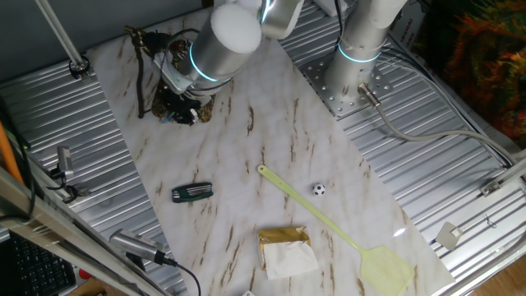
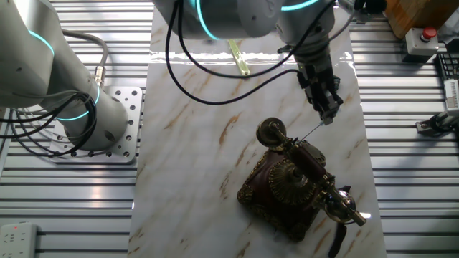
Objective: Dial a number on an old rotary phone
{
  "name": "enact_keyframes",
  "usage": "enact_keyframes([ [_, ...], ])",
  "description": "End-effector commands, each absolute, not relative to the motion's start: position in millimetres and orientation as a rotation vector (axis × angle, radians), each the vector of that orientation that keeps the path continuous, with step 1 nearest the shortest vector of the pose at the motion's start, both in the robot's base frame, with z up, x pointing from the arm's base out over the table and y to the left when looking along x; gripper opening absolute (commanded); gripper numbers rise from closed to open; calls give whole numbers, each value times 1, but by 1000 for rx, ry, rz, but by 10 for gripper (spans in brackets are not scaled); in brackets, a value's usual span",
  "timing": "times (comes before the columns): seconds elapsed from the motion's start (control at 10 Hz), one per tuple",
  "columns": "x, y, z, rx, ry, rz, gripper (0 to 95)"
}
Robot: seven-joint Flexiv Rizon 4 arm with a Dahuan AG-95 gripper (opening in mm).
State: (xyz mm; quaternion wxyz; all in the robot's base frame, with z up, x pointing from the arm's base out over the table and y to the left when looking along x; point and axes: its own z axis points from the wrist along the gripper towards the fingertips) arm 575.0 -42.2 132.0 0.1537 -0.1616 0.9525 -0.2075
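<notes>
The old rotary phone (image 2: 290,188) stands on the marble board, dark brown with brass trim. Its round dial (image 2: 285,174) faces up, and the dark handset (image 2: 308,161) with brass ends lies across the cradle. My gripper (image 2: 330,116) hangs just past the handset's far end, its fingers (image 2: 324,97) pressed together on a thin pale rod (image 2: 310,132). The rod slants down toward the phone's top beside the handset. In the one fixed view my wrist covers most of the phone (image 1: 177,107), and the gripper shows below the wrist.
Across the marble board (image 1: 246,164) lie a green fly swatter (image 1: 329,218), a small black-and-white ball (image 1: 318,189), a dark green tool (image 1: 191,192) and a gold-and-white packet (image 1: 286,251). The arm's base (image 1: 357,49) is bolted at the board's far edge. Ribbed metal surrounds the board.
</notes>
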Motion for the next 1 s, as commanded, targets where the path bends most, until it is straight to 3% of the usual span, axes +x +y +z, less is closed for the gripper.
enact_keyframes([
  [0.1, 577, -42, 130, -440, 2731, -592, 0],
  [1.0, 579, -43, 125, -335, 2715, -631, 0],
])
